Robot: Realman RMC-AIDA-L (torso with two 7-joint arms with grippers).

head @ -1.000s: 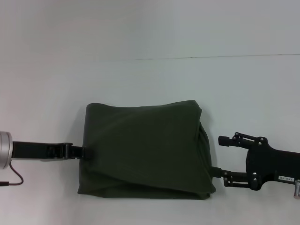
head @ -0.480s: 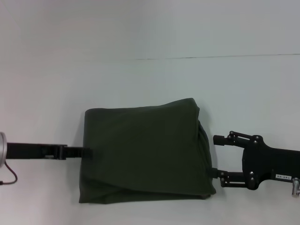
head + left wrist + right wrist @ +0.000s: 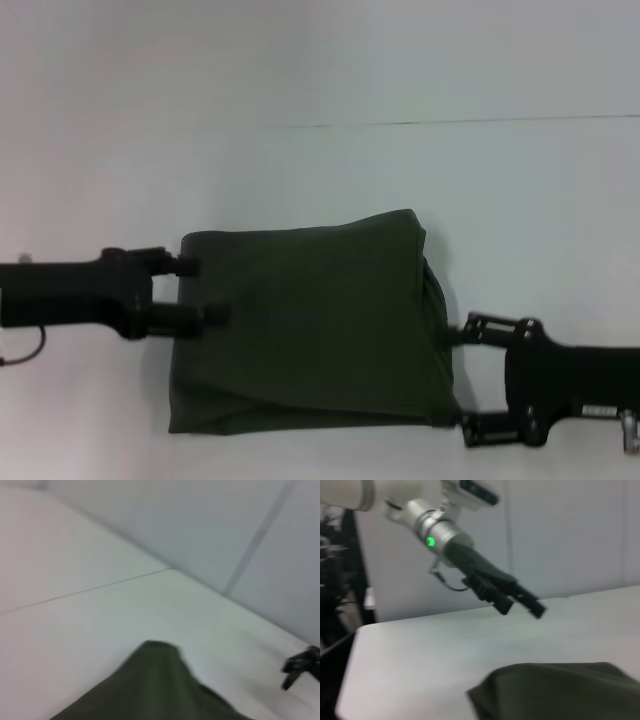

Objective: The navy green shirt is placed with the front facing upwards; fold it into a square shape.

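One navy green shirt [image 3: 310,325] lies folded between two open claws.

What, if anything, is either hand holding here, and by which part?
Nothing is held. The left hand is open, lifted at the navy green shirt's left edge. The right hand is open beside its right edge, clasping no cloth.

We are seeing only the plain outer layers of the navy green shirt [image 3: 310,325], its folds hiding any chest lettering and collar. The left wrist view is cutting the shirt off at its lower edge, and the right gripper [image 3: 300,667] is showing there as a small blur.
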